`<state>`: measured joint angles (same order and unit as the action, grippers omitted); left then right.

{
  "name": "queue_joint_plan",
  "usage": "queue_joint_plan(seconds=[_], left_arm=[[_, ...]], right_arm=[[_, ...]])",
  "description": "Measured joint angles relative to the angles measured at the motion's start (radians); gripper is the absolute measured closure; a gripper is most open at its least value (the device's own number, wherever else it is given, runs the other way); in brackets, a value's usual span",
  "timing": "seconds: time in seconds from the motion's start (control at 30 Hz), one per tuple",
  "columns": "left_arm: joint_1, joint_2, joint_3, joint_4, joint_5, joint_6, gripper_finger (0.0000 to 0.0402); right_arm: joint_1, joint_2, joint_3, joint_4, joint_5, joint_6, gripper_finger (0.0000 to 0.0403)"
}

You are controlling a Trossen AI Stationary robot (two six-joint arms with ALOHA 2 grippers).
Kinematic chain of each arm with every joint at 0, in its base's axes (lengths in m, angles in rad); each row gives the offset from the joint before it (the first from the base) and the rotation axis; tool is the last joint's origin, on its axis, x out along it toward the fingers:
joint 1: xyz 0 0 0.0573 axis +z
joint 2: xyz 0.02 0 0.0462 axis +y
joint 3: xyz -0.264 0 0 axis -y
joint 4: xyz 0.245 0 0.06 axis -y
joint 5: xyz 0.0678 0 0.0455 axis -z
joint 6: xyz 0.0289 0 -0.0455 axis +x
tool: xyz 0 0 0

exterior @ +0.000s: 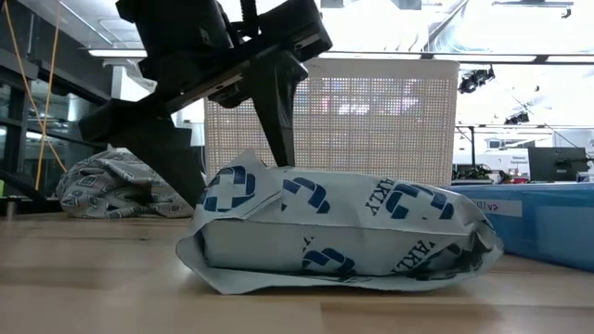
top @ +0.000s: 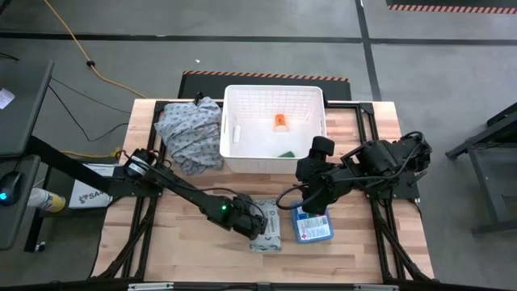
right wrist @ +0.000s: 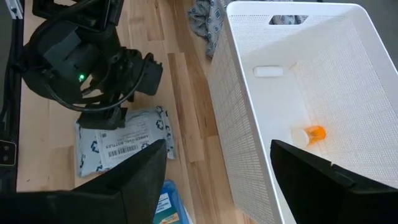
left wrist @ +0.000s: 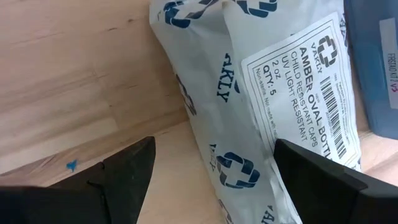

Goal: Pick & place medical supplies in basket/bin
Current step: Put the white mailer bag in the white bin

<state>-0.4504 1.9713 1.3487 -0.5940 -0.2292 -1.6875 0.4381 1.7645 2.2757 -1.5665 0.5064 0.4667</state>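
Two arms: both over the near half of the wooden table (top: 186, 242), each hovering at a separate item.
Left gripper (top: 252, 220): low over the left edge of the bottle pack (top: 266, 226); fingers (left wrist: 127, 168) spread wide, one on bare wood beside the pack, the other (left wrist: 311, 171) over its printed label; nothing clasped.
Bottle pack: grey-white pouch with blue cross logos, lying flat near the front edge, left of centre; upper side creased and puffed in the low view (exterior: 339, 227).
Right gripper (top: 317, 204): raised above the far end of the blue box (top: 313, 226); fingers (right wrist: 140, 171) parted with only air between them; nothing held.
Blue box: flat on the table just right of the bottle pack; only its edge visible at the right of the low view (exterior: 543, 218).
Basket (top: 234, 97): white, grid-walled, at the far centre of the table, upright behind the pack in the low view (exterior: 371, 121).
Orange bottle (top: 279, 121): on its side on the basket floor, white cap visible in the right wrist view (right wrist: 309, 134).
White tube (top: 237, 133): inside the basket, along its left wall.
Green tube (top: 287, 153): inside the basket, by the near wall; partly hidden.
Cloth heap (top: 190, 129): grey patterned fabric, bunched against the basket's left wall.
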Motion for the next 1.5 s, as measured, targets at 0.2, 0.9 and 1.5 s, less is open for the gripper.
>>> queue_joint_plan(seconds=[0.2, 0.9, 1.5], left_arm=[[0.000, 0.002, -0.001, 0.000, -0.001, 0.000, 0.0039], [-0.001, 0.003, -0.003, 0.023, -0.029, 0.007, 0.0255], [-0.001, 0.003, -0.005, 0.012, -0.073, 0.007, 0.0379]], right_arm=[[0.000, 0.000, 0.000, 0.000, 0.000, 0.000, 0.0126], [0.000, 0.000, 0.000, 0.000, -0.005, 0.000, 0.0126], [0.000, 0.000, -0.001, 0.000, -0.005, -0.004, 0.0126]])
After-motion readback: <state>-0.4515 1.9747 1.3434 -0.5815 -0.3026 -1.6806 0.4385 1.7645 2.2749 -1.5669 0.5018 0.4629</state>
